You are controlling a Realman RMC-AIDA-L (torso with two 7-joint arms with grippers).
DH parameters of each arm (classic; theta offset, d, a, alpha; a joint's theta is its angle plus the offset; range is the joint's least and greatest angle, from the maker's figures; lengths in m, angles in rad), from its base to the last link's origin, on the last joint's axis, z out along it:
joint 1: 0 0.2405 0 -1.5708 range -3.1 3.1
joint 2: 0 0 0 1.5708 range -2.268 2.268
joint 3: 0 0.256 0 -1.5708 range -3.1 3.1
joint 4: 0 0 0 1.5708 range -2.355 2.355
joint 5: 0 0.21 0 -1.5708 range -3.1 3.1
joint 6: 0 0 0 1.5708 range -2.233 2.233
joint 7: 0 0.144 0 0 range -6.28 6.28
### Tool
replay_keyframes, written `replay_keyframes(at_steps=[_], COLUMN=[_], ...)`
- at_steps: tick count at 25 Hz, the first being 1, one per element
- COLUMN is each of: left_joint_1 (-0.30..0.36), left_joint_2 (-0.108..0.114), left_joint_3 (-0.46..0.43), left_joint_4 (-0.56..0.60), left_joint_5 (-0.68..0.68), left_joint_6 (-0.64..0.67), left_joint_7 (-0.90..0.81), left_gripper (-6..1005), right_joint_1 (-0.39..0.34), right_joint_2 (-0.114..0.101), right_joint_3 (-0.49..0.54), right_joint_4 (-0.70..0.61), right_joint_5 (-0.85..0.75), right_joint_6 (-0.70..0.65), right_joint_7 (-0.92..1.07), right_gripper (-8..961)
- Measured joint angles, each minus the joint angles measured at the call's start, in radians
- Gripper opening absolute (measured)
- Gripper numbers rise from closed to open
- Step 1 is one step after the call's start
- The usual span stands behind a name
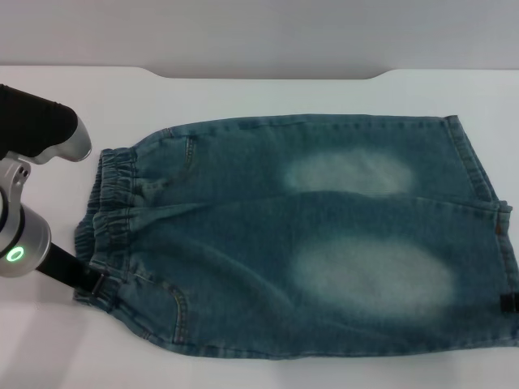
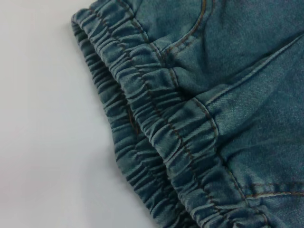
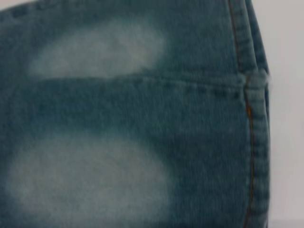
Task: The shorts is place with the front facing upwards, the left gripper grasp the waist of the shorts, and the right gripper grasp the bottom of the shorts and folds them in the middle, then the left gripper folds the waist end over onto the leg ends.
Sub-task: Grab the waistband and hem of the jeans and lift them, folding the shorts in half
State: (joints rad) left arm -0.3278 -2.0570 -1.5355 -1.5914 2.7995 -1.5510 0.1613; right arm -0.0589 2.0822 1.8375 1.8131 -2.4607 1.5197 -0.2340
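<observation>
While the shorts (image 1: 324, 235) lie flat on the bench (image 1: 268, 89), my left hand (image 1: 87, 278) touches the waist (image 1: 105, 219); I cannot tell its grip.

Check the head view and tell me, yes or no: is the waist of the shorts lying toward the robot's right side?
No: the waist lies at the shorts' left end, beside the left gripper.
</observation>
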Motion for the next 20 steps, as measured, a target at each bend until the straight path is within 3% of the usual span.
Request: replay_keyframes(at_steps=[20], left_joint_1=[-0.008], left_joint_2=[0.0], left_joint_3=[0.007], left_joint_4=[0.001], left_joint_5=[0.0], left_joint_6=[0.001], left_joint_7=[0.001], left_gripper=[48], right_joint_1=[-0.005], right_joint_2=[-0.002], right_joint_3=[-0.035], right_joint_4=[-0.088], right_joint_5=[0.002], right_joint_6=[-0.064], right_joint_7=[0.0], right_gripper=[643])
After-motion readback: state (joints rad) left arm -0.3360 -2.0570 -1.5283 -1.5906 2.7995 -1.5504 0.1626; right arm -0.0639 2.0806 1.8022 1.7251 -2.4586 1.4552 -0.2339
